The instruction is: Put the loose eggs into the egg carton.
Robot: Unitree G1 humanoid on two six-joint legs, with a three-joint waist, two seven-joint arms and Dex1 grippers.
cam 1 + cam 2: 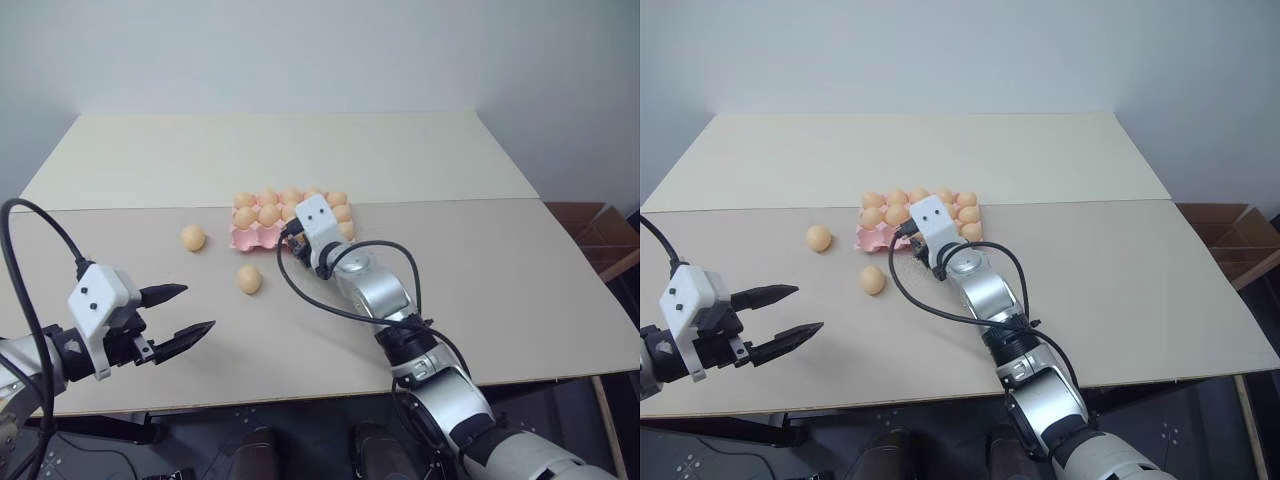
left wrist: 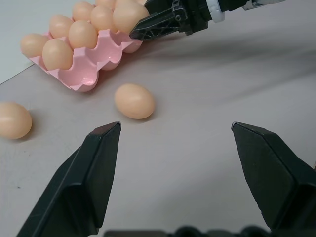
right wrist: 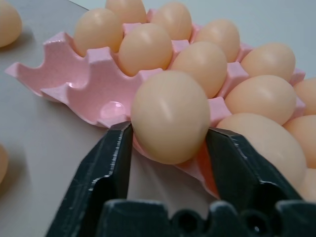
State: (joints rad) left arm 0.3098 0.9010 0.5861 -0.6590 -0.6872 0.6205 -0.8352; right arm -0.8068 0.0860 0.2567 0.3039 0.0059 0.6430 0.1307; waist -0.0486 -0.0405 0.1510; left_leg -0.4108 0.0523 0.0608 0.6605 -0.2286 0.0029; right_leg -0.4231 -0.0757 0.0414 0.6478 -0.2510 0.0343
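— Over by the near edge of the egg carton (image 3: 89, 81), what's the right gripper (image 3: 168, 136) doing?

— Its two black fingers (image 3: 106, 165) stand on either side of one egg (image 3: 170, 121), right at the egg's flanks. That egg sits at the carton's front row. Whether they press it or have just let go, I cannot tell from here.

— And the rest of the carton?

— Pink, scalloped, mostly full of pale orange eggs, with a couple of bare cups at its left end.

— Any loose eggs?

— Two. One loose egg (image 1: 249, 279) lies on the tabletop (image 1: 520, 280) just in front of the carton, another loose egg (image 1: 193, 238) off to the carton's left, both apart from it.

— The left gripper (image 1: 183, 312)?

— Fingers spread wide, holding nothing, above the tabletop, well short of the nearer loose egg.

— The room?

— Beige tabletop in two tones, plain pale wall behind, a cardboard box (image 1: 598, 232) past the right edge.
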